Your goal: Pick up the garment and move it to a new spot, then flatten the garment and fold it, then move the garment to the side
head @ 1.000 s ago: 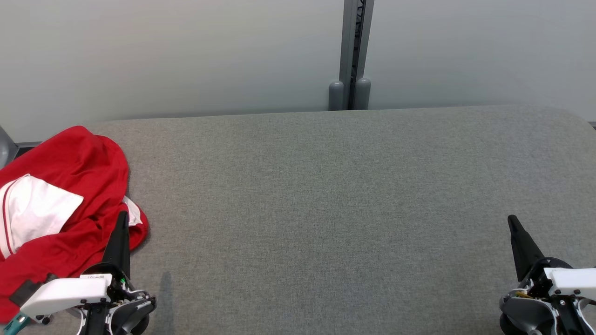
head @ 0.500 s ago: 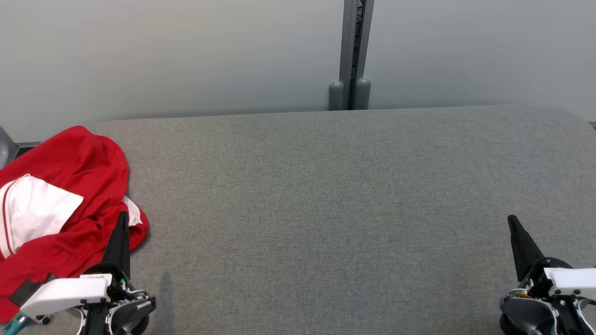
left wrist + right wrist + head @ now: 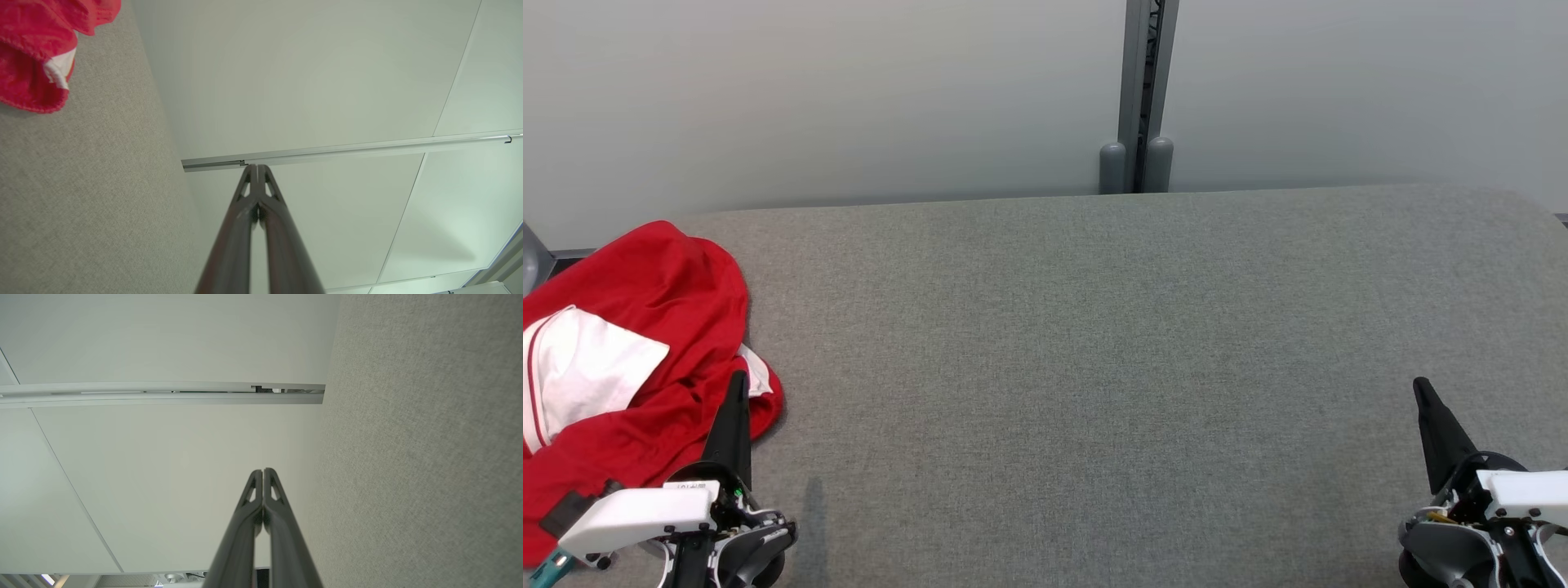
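A crumpled red garment (image 3: 662, 310) with a white panel lies bunched at the left end of the grey fabric table (image 3: 1094, 367); its red hem (image 3: 36, 53) fills the top left corner of the left wrist view. My left gripper (image 3: 738, 380) hovers at the lower left, its tip just over the garment's right edge, fingers pressed together (image 3: 257, 167) with nothing between them. Far from the garment, at the lower right, my right gripper (image 3: 1421, 385) is also shut and empty (image 3: 263, 471).
A pale partition wall (image 3: 849, 90) runs along the table's far edge, with a grey metal post (image 3: 1139, 90) at its middle. The table's right corner is rounded (image 3: 1535, 204).
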Tool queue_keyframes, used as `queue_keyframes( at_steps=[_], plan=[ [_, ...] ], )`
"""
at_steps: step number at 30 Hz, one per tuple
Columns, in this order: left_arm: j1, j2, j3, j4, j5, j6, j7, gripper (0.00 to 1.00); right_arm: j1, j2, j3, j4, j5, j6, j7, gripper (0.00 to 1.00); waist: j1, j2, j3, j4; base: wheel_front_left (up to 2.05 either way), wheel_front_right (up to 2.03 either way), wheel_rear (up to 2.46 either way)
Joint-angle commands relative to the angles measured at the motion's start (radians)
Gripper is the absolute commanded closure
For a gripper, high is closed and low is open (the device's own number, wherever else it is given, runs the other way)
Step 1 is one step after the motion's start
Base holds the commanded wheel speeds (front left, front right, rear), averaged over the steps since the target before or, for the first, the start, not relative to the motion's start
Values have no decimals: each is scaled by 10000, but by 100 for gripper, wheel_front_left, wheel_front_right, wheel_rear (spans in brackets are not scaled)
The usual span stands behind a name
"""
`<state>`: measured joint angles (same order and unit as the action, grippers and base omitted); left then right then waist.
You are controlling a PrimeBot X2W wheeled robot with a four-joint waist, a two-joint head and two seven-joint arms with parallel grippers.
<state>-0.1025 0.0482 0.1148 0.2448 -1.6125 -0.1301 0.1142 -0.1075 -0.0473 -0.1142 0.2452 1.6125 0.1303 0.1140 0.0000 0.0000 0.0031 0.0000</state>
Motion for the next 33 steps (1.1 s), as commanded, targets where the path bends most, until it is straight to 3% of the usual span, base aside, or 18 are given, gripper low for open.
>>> queue_keyframes(
  at_steps=[1,4,5,22,33],
  plan=[
    [-138,30,19,4,-5,-34,20,100,-41,-48,3,20,4,9,9,100,0,0,0,0,0,0,0],
    [-138,30,19,4,-5,-34,20,100,-41,-48,3,20,4,9,7,100,0,0,0,0,0,0,0],
    [18,-2,-4,26,0,2,-4,0,14,8,-2,24,0,0,-2,0,0,0,0,0,0,0,0],
    [264,-62,-417,-248,178,48,-636,0,303,103,417,-540,95,-7,-613,0,0,0,-30,35,0,0,0],
    [164,107,-730,-746,1471,279,-1129,0,269,-114,821,-1064,-875,-4,-1114,0,0,0,-60,57,0,0,0]
  ],
)
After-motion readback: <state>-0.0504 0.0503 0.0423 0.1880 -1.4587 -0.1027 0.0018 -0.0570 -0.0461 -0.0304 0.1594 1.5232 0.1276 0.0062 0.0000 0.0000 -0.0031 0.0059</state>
